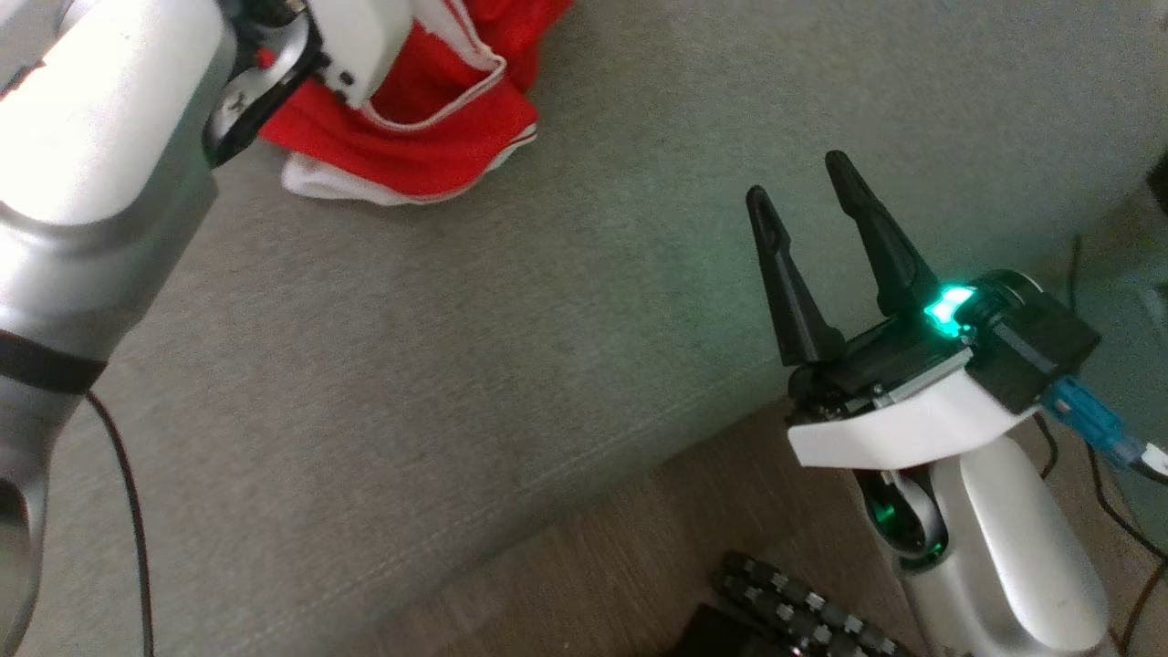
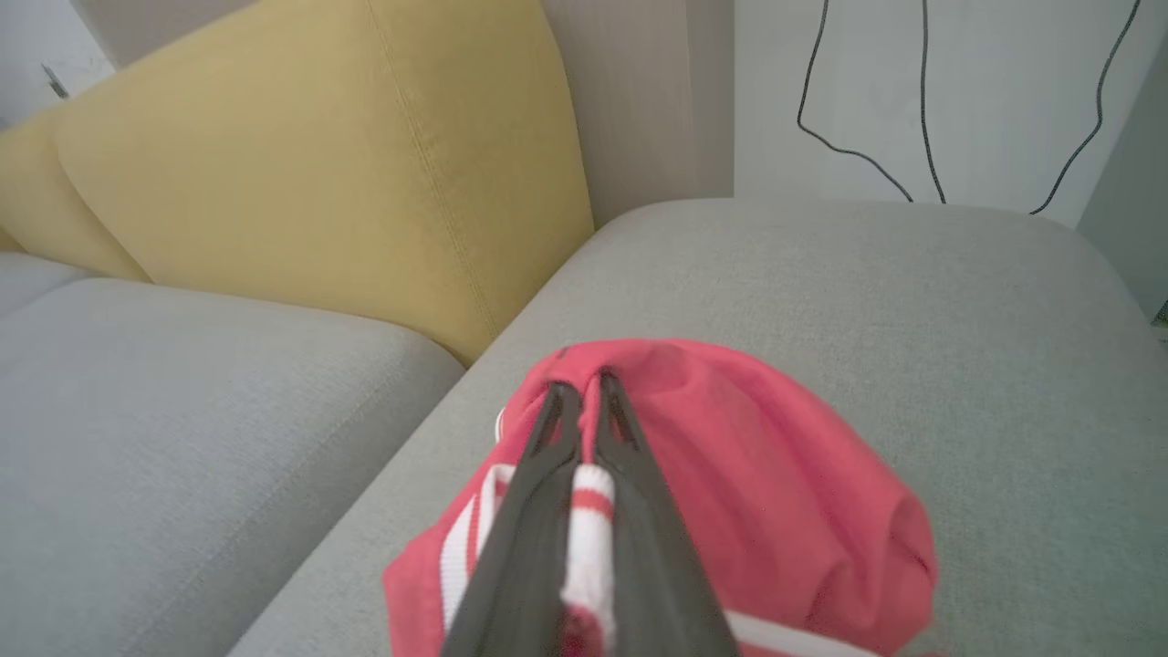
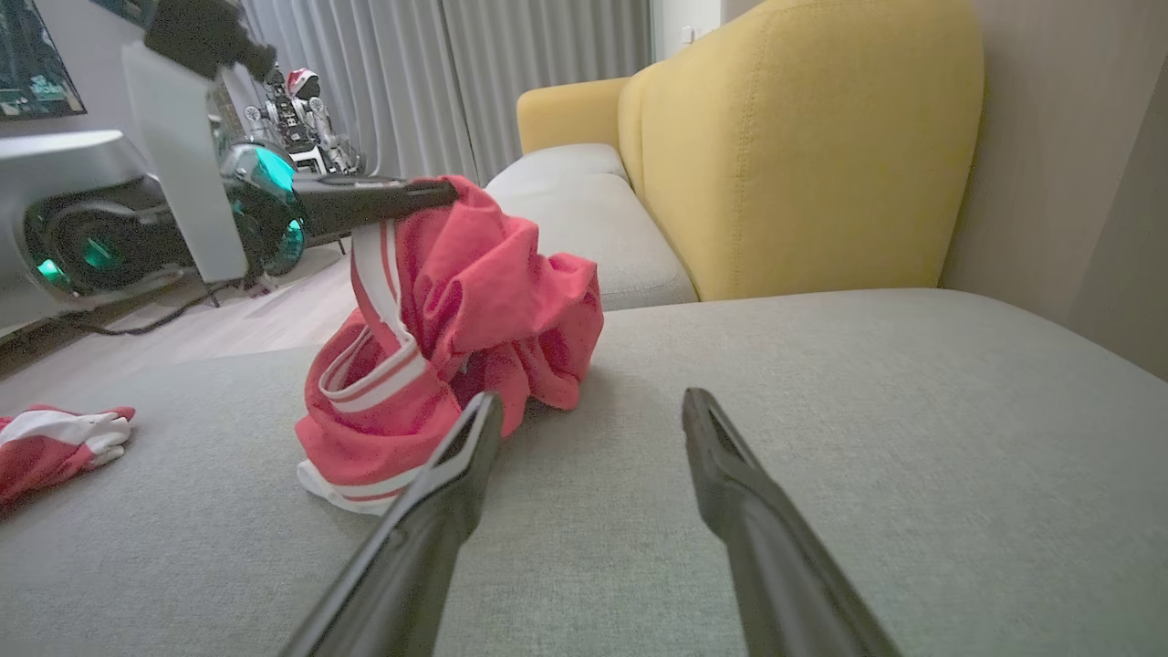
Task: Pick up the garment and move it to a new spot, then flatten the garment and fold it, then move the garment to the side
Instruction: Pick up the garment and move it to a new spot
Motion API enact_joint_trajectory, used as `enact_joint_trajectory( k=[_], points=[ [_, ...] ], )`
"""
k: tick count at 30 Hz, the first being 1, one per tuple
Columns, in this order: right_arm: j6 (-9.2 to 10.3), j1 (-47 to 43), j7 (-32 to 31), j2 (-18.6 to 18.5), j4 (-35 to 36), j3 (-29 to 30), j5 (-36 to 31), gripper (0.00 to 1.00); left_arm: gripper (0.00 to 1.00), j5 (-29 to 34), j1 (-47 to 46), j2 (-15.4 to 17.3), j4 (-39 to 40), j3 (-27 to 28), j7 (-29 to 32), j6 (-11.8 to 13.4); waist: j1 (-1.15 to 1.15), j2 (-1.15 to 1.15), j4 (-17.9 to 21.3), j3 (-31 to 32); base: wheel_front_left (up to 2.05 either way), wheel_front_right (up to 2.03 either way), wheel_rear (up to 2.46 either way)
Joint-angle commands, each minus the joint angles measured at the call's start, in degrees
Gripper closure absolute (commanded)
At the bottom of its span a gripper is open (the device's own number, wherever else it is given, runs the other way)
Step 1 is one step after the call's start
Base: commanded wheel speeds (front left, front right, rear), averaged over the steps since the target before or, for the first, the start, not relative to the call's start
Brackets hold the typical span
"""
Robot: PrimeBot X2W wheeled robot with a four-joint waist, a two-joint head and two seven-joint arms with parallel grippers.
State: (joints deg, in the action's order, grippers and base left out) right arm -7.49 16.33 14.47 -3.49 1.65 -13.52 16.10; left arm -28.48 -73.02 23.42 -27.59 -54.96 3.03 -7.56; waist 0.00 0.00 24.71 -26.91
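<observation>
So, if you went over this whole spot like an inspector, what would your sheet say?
Surface: grey fabric sofa seat.
Job's things: red garment with white stripes, bunched; its top is lifted and its bottom rests on the seat.
Clutter: second red-and-white cloth lying on the seat, apart from the garment.
Grippers: left gripper shut on the garment; right gripper open, holding nothing.
Cables: black cables on the wall; another black cable beside the left arm.
Surroundings: yellow back cushion, curtains, wooden floor.
</observation>
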Motion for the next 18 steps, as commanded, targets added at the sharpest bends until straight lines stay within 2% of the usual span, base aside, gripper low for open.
enact_joint_trajectory(
  k=[1,3,4,5,6,8,11,12,18],
  points=[
    [0.0,1.3,0.5,0.6,2.3,-1.4,0.7,0.0,1.0,-0.3,-2.4,1.9,0.1,1.9,-1.1,0.1,0.0,0.0,3.2,-2.9,0.0,0.0,0.0],
    [0.0,1.5,0.5,0.6,2.6,-1.6,1.2,0.0,1.0,0.5,-2.0,2.2,-1.9,0.7,-2.5,0.1,0.0,0.0,3.5,-3.2,0.0,0.0,0.0],
    [0.0,1.6,0.5,0.6,2.7,-1.6,1.5,0.0,0.76,0.5,-1.7,2.2,-2.8,0.5,-3.3,0.1,0.0,0.0,3.5,-3.3,0.0,0.0,0.0],
    [0.0,1.6,0.5,0.6,2.9,-1.6,1.7,0.0,0.03,0.5,-1.6,2.1,-3.6,0.5,-4.0,0.1,0.0,0.0,3.3,-3.3,0.0,0.0,0.0],
    [0.0,1.6,0.5,0.6,2.9,-1.8,1.6,0.0,0.0,0.4,-1.4,2.0,-4.3,0.7,-4.9,0.4,0.0,0.0,3.0,-3.2,0.0,0.0,0.0],
    [0.0,1.6,0.5,0.6,2.8,-1.8,1.3,0.0,0.0,-0.5,-0.9,1.4,-4.6,2.0,-7.3,1.6,0.0,0.0,1.7,-2.5,0.0,0.0,0.0],
    [0.0,1.4,0.5,0.6,2.4,-1.4,0.3,0.0,0.0,-2.6,1.0,0.9,-3.2,4.9,-11.5,4.5,0.0,0.0,-1.2,-0.9,0.0,0.0,0.0],
    [0.0,1.2,0.5,0.6,2.0,-0.8,-0.6,0.0,0.0,-4.4,3.6,0.9,-1.2,7.2,-14.1,6.9,0.0,0.0,-3.8,0.7,0.0,0.0,0.0],
    [0.0,-0.6,0.5,0.6,-1.1,1.4,-3.0,0.0,0.0,-7.9,19.0,2.4,8.7,13.9,-17.8,15.5,0.0,0.0,-12.9,6.9,0.0,0.0,0.0]
  ],
)
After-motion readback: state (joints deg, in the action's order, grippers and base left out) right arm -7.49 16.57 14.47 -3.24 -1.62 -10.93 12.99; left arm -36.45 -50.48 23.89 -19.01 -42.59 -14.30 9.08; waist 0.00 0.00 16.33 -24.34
